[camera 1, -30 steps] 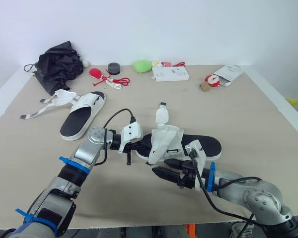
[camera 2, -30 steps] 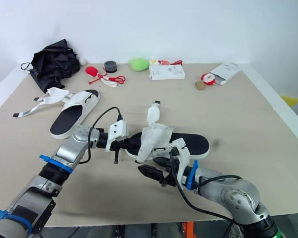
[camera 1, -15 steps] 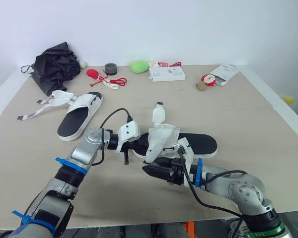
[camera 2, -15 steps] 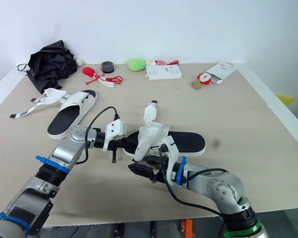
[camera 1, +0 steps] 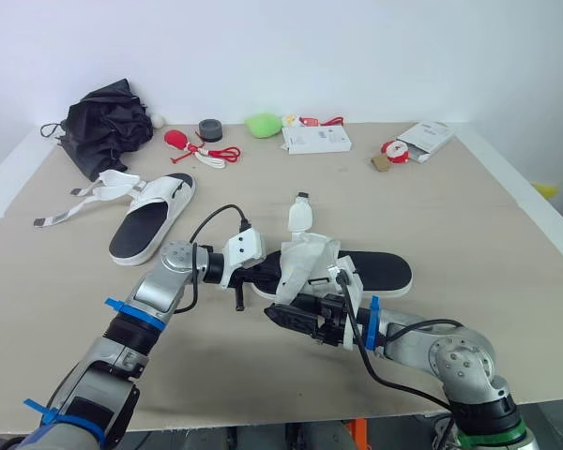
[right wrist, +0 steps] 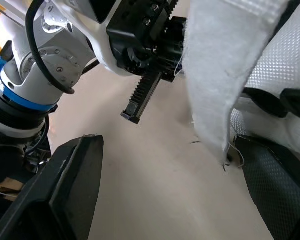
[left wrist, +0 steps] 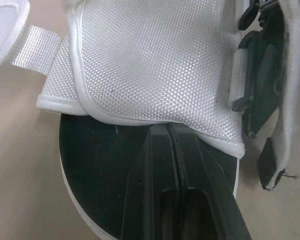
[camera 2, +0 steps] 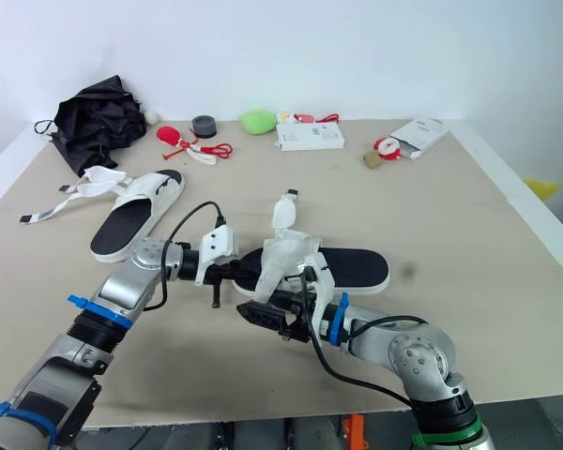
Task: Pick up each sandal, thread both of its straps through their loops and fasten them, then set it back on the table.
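Sliding left since a second ago, the right gripper (camera 1: 296,316), fingers spread, straddles the hanging strap (right wrist: 210,75) of the sandal (camera 1: 380,270) lying mid-tabletop (camera 1: 450,206). The left gripper (camera 1: 261,274), fingers clenched, pins its toe. Closing early risks snagging the strap or striking the left gripper.

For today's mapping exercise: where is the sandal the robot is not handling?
In the left eye view, that sandal lies on the left side of the table, in front of the black fabric bundle, its straps trailing toward the left edge.
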